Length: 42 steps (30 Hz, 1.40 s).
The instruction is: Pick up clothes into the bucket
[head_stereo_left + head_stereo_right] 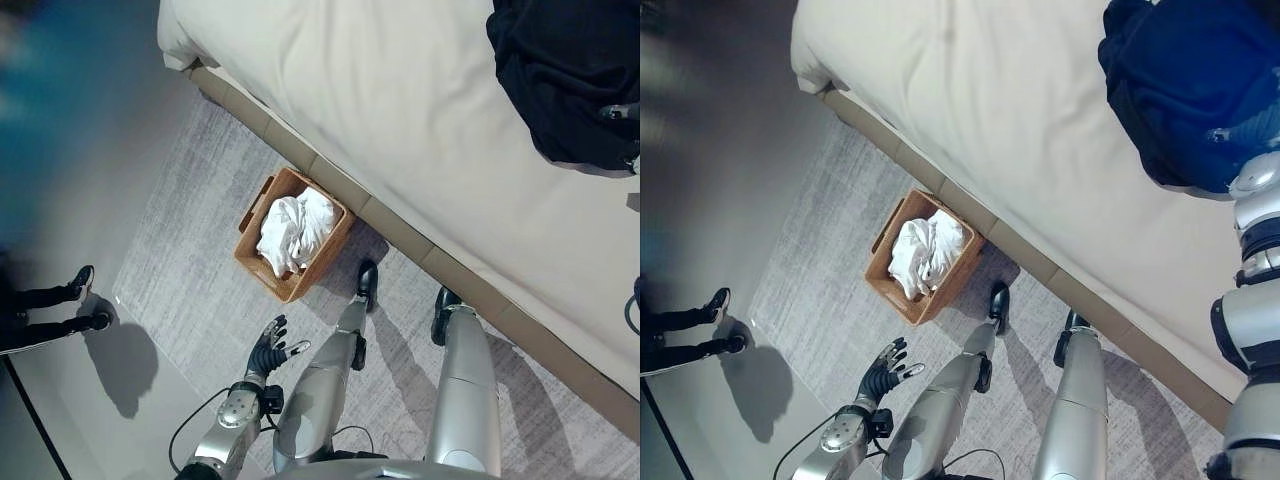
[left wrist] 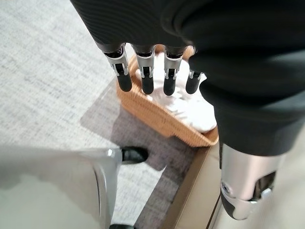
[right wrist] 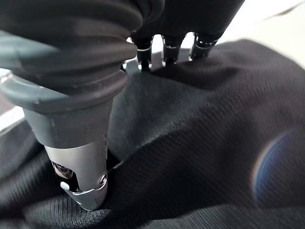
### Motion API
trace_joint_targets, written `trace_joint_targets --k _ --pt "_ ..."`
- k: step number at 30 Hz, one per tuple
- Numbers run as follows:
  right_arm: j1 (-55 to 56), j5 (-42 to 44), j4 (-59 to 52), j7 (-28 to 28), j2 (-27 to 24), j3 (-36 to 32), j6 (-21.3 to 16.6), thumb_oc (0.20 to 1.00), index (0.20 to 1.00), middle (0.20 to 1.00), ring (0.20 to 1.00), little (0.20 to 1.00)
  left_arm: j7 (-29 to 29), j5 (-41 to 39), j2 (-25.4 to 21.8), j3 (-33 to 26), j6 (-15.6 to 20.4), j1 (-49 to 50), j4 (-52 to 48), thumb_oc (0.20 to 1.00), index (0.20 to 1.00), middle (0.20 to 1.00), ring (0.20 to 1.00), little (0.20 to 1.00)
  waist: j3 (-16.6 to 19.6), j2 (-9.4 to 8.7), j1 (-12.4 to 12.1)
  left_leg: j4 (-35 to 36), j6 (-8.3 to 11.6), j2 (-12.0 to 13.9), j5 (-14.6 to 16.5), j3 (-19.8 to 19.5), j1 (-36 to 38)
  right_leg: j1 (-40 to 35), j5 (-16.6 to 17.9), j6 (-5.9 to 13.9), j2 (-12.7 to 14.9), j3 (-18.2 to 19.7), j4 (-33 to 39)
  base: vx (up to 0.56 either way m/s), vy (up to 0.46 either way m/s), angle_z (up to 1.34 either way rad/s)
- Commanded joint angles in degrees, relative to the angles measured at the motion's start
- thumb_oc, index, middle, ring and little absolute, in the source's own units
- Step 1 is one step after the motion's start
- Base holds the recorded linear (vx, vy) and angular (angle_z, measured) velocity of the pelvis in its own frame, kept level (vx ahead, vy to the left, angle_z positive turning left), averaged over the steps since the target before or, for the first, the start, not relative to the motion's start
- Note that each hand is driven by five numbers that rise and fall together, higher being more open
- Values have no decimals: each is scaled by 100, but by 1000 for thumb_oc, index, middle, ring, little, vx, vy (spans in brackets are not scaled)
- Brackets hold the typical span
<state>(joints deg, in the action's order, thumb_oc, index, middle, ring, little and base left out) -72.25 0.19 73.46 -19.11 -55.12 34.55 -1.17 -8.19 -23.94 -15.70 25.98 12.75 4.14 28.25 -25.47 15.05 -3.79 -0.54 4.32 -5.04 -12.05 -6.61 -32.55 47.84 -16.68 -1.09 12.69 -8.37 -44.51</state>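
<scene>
While right hand (image 3: 162, 52) presses black garment (image 3: 200, 143), basket (image 1: 290, 285) apart

Bedroom, home or hotel type: big bed (image 1: 400, 110) with a plain cream cover and a tan upholstered base takes up most of the head views, sitting on a grey woven rug (image 1: 190, 260) over smooth grey floor (image 1: 70, 390). Wicker laundry basket (image 1: 262, 268) with white clothes (image 1: 295, 228) in it stands on the rug just beside the bed base, and a dark garment (image 1: 1190, 90) lies loose on the bedcover. A person's legs in dark shoes (image 1: 85, 300) show at the floor's edge, well apart from the basket.
</scene>
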Motion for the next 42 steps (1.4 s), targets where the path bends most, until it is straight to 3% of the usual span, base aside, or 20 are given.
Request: trace_joint_targets --k 1,11,12,13,27,31,33,37,42 --pt "-748 160 -53 306 -448 525 -183 1000 1000 1000 1000 1000 20 -165 -100 -83 96 -406 106 1000 1000 1000 1000 1000 -433 -158 -62 -309 -48 21 470 20 149 -233 578 548 90 349 899 0 0 0" --pt "-627 362 -121 831 -334 732 -253 1000 1000 1000 1000 1000 118 -176 -134 -12 83 -594 169 1000 1000 1000 1000 1000 -433 -226 -91 -348 -72 -31 454 5 -171 122 613 549 130 362 811 0 0 0" --pt "-618 401 -160 862 -309 741 -265 667 667 667 667 667 118 -210 -141 -9 94 -631 154 1000 1000 1000 1000 1000 -433 -235 -99 -371 -78 -41 468 0 -220 174 628 556 133 368 817 0 9 3" --pt "-612 431 -193 832 -301 732 -280 200 200 200 200 200 104 -226 -140 -4 104 -661 131 1000 1000 1000 1000 1000 -433 -237 -102 -380 -83 -47 473 4 -249 198 632 559 131 377 823 0 0 0" --pt "-460 671 -530 578 -185 452 -404 200 200 200 200 200 23 -202 -195 -15 166 -755 60 1000 1000 1000 1000 1000 -433 -330 -97 -606 -107 -150 596 44 -321 189 757 602 182 412 893 -4 15 1" --pt "-332 812 -984 519 -87 332 -492 200 200 200 200 200 22 -140 -278 -161 173 -723 185 1000 1000 1000 1000 1000 -433 -508 -61 -904 -115 -178 803 143 -242 -58 934 639 110 467 1089 -40 71 -2" --pt "-311 854 -1338 497 -11 316 -540 200 200 200 200 200 21 -89 -373 -287 192 -731 237 1000 1000 1000 1000 1000 -433 -627 -43 -1030 -160 -150 796 250 -252 -176 1256 637 21 476 1334 -82 125 -23" --pt "-248 932 -1801 456 87 249 -600 200 200 200 200 200 15 -55 -497 -468 180 -668 415 1000 1000 1000 1000 1000 -433 -839 2 -1220 -222 -98 1031 439 78 -626 1448 701 -88 579 1652 12 110 -40" --pt "-200 1074 -2744 304 -62 44 -787 200 200 200 200 200 33 10 -841 -881 270 -575 364 1000 1000 1000 1000 1000 -353 -1227 118 -1479 -367 -50 1482 752 912 -1636 1722 857 -254 876 2289 43 127 -49"
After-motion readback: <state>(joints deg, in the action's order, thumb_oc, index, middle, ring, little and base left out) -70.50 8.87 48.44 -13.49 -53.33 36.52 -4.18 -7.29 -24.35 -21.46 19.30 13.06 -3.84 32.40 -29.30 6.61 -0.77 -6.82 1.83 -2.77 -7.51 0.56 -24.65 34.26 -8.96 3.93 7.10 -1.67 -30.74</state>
